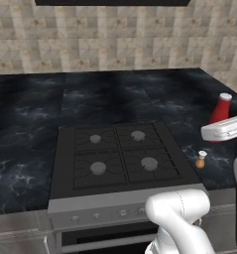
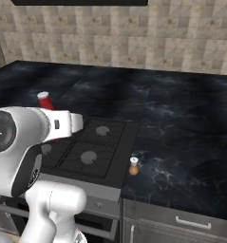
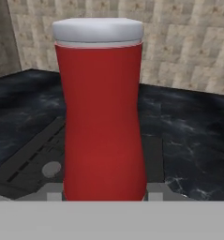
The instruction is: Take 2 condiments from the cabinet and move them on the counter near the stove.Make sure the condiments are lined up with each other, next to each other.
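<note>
My gripper (image 3: 105, 193) is shut on the slim red condiment bottle (image 3: 101, 112) with a white cap, holding it upright. From the left base the red bottle (image 1: 221, 106) rises just behind the white hand (image 1: 220, 131), over the black counter (image 1: 26, 124) right of the stove (image 1: 120, 158). The shorter orange-brown condiment (image 1: 201, 159) stands on the counter close to the stove's front right corner, nearer than the red one. From the right base the red bottle (image 2: 45, 100) pokes up behind the arm and the orange-brown bottle (image 2: 133, 166) stands beside the stove (image 2: 86, 152). The cabinet is under the counter.
A tiled wall (image 1: 115, 39) backs the counter. A dark overhead edge (image 1: 112, 2) hangs above the stove. Wide black counter (image 2: 181, 123) stretches right of the stove, with grey lower cabinets (image 2: 181, 228) under it. The knob row (image 1: 97, 214) lines the stove front.
</note>
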Tool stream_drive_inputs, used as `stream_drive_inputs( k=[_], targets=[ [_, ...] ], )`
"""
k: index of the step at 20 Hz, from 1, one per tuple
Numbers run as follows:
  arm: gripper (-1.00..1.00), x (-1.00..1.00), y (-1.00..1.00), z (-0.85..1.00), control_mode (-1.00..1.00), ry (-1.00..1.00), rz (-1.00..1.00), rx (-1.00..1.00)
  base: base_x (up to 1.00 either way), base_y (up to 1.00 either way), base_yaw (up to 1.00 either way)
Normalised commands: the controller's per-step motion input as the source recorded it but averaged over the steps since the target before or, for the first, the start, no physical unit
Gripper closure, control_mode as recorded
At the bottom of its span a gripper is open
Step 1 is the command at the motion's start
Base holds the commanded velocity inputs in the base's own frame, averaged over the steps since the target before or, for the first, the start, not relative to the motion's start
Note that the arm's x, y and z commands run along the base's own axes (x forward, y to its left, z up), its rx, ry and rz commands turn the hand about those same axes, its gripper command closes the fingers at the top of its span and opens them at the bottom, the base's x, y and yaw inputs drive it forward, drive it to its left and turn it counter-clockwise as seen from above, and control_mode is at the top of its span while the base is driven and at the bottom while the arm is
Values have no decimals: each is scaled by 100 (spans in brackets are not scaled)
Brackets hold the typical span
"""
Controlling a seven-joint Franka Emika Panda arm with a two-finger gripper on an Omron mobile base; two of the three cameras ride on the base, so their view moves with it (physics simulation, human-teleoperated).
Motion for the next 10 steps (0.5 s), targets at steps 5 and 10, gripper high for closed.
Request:
stream_drive_inputs(
  k=[5,10],
  targets=[
    [100,2,-41,-13,-100,8,13,0,0,0,0],
    [100,2,-32,-8,-100,0,5,0,0,0,0]
  ],
)
